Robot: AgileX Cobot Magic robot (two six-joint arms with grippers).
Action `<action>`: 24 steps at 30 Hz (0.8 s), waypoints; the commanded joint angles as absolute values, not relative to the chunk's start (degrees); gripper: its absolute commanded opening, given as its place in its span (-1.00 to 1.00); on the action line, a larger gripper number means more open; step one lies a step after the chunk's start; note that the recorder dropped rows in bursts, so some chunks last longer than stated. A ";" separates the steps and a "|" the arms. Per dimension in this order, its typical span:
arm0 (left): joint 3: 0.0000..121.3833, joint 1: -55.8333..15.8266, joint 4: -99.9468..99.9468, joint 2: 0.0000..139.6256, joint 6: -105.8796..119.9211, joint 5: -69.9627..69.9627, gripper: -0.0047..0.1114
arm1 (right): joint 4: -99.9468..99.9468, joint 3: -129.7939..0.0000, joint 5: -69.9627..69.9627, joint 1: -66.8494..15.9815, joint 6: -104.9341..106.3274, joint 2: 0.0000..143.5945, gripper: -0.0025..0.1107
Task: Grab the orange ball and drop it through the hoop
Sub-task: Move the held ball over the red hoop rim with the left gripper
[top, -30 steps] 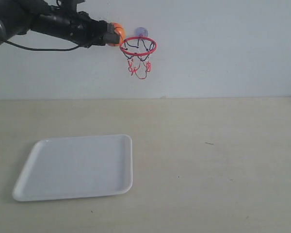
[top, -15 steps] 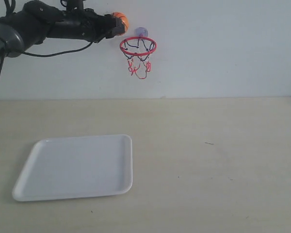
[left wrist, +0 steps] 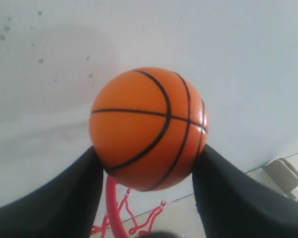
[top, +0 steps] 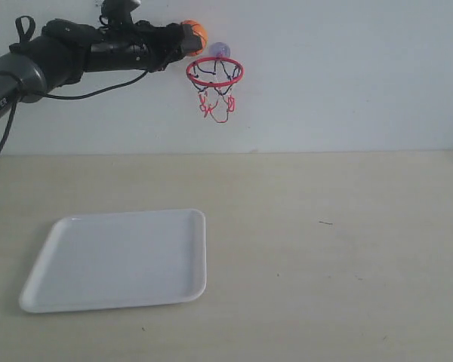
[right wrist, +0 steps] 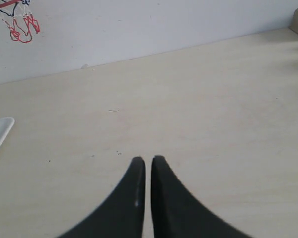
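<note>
Clamping the orange ball [left wrist: 148, 128] between the left fingers [left wrist: 54, 208], pressing in on two opposite sides of it, low on its curve. Leaving most of the ball sticking out past the fingertips, black seams facing the wrist camera. Spreading only as far as the ball forces them.

Holding the ball up high, just above the hoop [top: 215, 84] and just off the hoop's left edge in the exterior view, not over the ring opening. Sitting near the hoop's bluish suction cup [top: 220, 50], at about the cup's height, with a small gap down to the red ring. Showing a bit of the hoop's ring and net beneath the ball in the left wrist view. Reaching in from the hoop's left with the left arm [top: 75, 53], roughly level, close along the white wall [top: 347, 75].

Hanging the right fingers [right wrist: 134, 198] low over the counter [top: 325, 264], well apart from the hoop, pressing nearly together with only a thin slit between, gripping nothing. Catching the hoop's net far off in a corner of the right wrist view.

Lying flat on the counter, well below the hoop and off to its left: white tray [top: 117, 260].
</note>
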State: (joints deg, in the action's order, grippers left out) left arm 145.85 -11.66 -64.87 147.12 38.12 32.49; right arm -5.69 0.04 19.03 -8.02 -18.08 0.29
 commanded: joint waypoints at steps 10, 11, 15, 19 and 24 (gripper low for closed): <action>146.31 -11.88 -69.86 147.15 39.10 36.27 -0.35 | -6.11 0.00 18.56 -8.17 -17.82 0.00 -0.89; 146.31 -11.81 -70.04 147.15 39.10 36.42 -0.35 | -6.11 0.00 18.56 -8.17 -17.82 0.00 -0.89; 146.31 -11.81 -70.04 147.15 39.10 36.55 -0.34 | -6.11 0.00 18.56 -8.17 -17.82 0.00 -0.89; 146.31 -11.76 -70.95 147.15 39.13 37.73 -0.12 | -6.11 0.00 18.56 -8.17 -17.82 0.00 -0.89; 146.31 -11.76 -72.32 147.15 42.54 39.43 0.21 | -6.11 0.00 18.56 -8.17 -17.92 0.00 -0.89</action>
State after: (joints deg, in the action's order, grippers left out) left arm 145.85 -11.66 -71.32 147.22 41.09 38.44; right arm -5.69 0.04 19.03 -8.02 -18.08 0.29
